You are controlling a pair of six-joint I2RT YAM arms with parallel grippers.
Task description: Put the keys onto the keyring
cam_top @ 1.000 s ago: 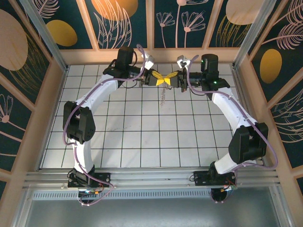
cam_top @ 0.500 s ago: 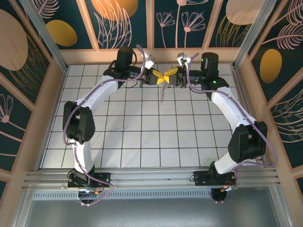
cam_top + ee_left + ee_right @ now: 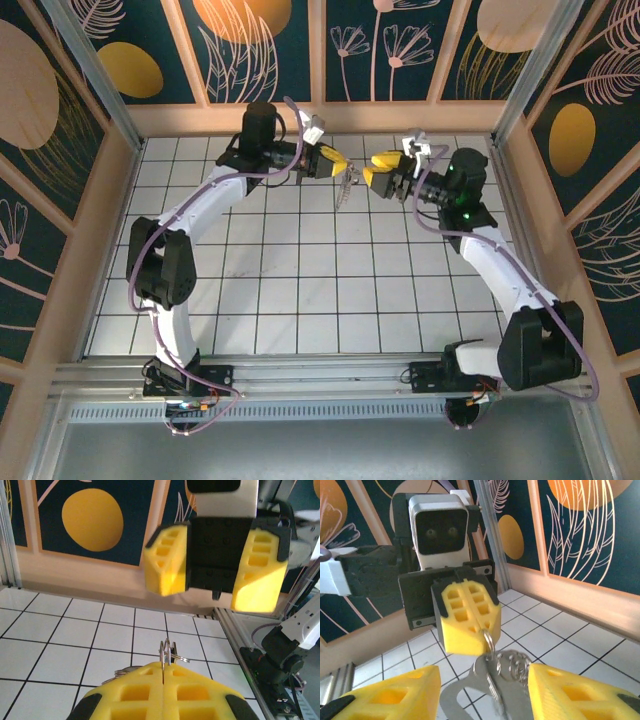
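The keyring (image 3: 488, 641) is clamped edge-on between the closed yellow pads of the left gripper (image 3: 338, 164), above the far middle of the tiled table (image 3: 300, 280) and clear of its surface. In the left wrist view the ring (image 3: 165, 656) stands upright out of the seam between the two pads of the left gripper (image 3: 164, 690). The keys (image 3: 479, 687) hang from the ring as a silvery bunch, together with several small wire loops. In the top view the bunch (image 3: 345, 187) dangles just below and to the right of the left fingertips. The right gripper (image 3: 375, 170) is released: its jaws stand apart and hold nothing. In the right wrist view its pads (image 3: 395, 695) flank the hanging keys without touching them, and the left gripper (image 3: 467, 625) faces the camera directly above the bunch. In the left wrist view the right gripper (image 3: 210, 592) sits opposite and higher, with a clear gap between its two yellow fingers. Compared with one second ago, when both grippers met tip to tip with the right one closed, the right gripper has opened and drawn back to the right, leaving a gap between the two tools. The left gripper has stayed clenched near the same place. Wall panels (image 3: 92, 520) carry yellow discs and pale leaf outlines on dark blue.
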